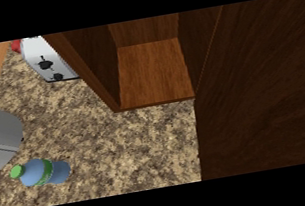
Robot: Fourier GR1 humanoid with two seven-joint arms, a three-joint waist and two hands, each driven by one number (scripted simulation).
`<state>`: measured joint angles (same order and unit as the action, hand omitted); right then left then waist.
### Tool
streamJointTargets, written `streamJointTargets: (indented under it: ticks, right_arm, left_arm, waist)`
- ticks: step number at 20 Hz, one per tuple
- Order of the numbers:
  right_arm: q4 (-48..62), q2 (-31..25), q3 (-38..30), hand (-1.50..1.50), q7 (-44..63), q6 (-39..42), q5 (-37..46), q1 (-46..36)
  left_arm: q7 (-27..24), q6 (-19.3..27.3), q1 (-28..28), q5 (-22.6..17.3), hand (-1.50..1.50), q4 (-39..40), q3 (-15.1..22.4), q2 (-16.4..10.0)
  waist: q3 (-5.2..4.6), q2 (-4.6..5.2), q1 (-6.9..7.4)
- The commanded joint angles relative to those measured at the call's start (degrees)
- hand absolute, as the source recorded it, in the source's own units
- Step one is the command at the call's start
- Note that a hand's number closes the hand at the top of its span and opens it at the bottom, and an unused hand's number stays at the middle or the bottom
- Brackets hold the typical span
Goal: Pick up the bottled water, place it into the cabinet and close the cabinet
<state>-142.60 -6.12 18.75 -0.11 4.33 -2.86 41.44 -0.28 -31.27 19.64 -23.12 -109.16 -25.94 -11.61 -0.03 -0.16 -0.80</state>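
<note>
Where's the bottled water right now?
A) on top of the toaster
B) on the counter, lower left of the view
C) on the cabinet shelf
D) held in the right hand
B: the bottled water sits on the speckled counter at the view's lower left, green cap toward the left edge, apart from the open cabinet.

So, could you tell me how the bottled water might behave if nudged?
The bottled water looks round and seems to stand upright on the counter, so it would probably tip over. Its smooth-looking sides may be slippery.
</note>
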Motion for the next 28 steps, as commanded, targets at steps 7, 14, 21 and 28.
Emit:
streamJointTargets:
  ticks: [7,14,21,28]
  right_arm:
    - [-6.64,-2.87,0.76,-1.50,-4.30,1.82,0.00,8.93]
    - [-8.51,-4.08,1.36,-1.50,-7.01,2.44,-0.23,13.81]
    - [-6.97,-6.31,-2.27,-1.50,-11.44,4.93,-4.19,15.90]
    - [-7.81,-5.26,4.20,-1.50,-11.34,2.90,1.39,18.54]
  left_arm:
    - [-10.01,1.81,-8.07,14.79,-1.50,17.53,3.53,3.16]
    - [-22.53,1.58,-14.73,18.25,-1.50,37.55,0.12,-0.17]
    - [-37.69,4.78,-20.94,25.29,-1.50,58.21,-0.60,-3.03]
    - [-43.88,-3.84,-23.83,25.76,-1.50,69.96,2.78,-5.18]
  waist:
    - [0.00,0.00,-0.36]
    - [-0.05,0.03,-0.57]
    - [-0.12,0.20,-0.99]
    - [-0.20,0.19,-0.83]
